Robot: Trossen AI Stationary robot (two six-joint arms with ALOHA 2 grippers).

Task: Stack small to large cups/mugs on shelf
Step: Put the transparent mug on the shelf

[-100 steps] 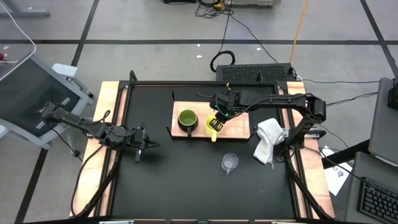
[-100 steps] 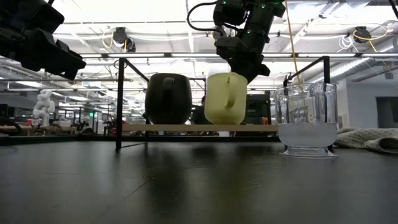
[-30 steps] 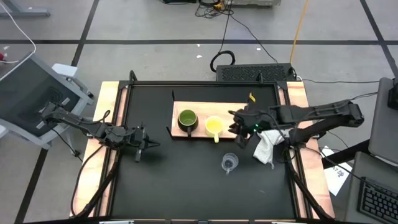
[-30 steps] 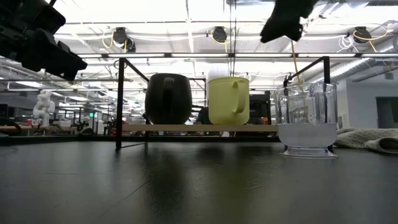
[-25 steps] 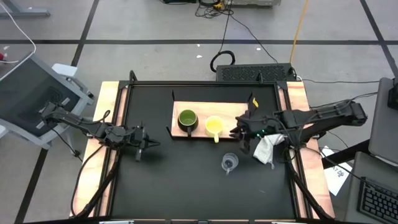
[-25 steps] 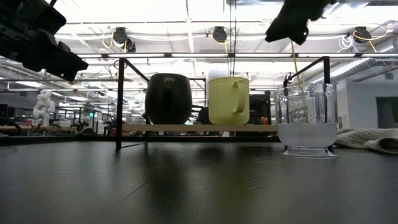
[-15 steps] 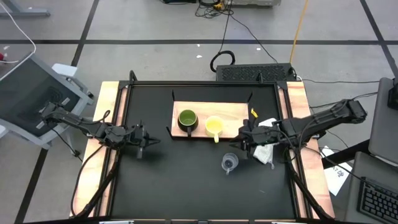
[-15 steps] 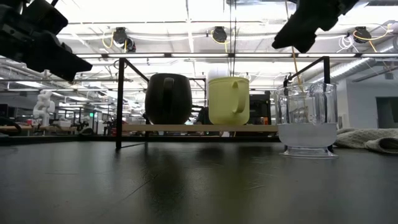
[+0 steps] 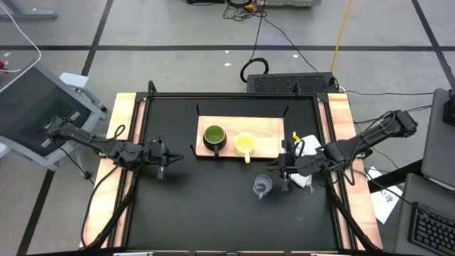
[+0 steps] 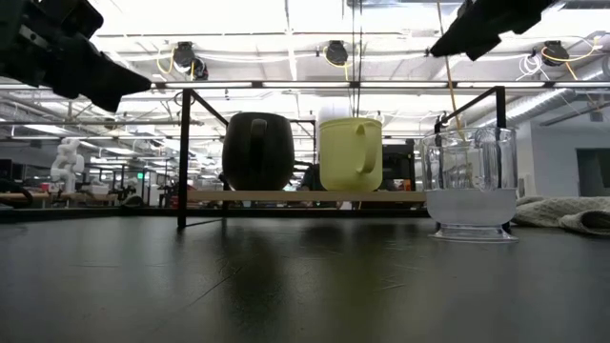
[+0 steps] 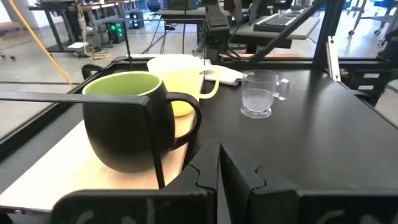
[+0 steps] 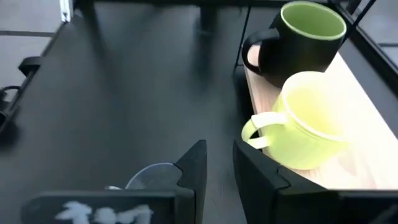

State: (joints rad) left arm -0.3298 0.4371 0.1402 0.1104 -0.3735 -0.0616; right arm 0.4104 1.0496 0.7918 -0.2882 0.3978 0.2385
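The black mug with the green inside [image 9: 214, 136] and the yellow mug [image 9: 244, 145] stand upright side by side on the wooden shelf [image 9: 266, 135], handles toward the near edge. The clear cup [image 9: 262, 186] stands on its base on the black tabletop, nearer than the shelf; it also shows in the low view [image 10: 470, 186]. My right gripper [image 9: 284, 176] is open and empty, just right of the clear cup and above it [image 10: 477, 29]. In the right wrist view the cup [image 12: 149, 177] shows partly behind one finger. My left gripper [image 9: 162, 159] is shut and empty at the table's left, left of the shelf.
A crumpled white cloth [image 9: 307, 148] lies right of the shelf, partly under my right arm. The shelf has thin black brackets at its corners [image 10: 183, 157]. Wooden rails run along the table's left and right sides [image 9: 117, 142].
My right gripper has gone from beside the shelf's right end toward the table's near edge, ending next to the clear cup. The mugs and the cup have stayed where they were. My left gripper has risen a little.
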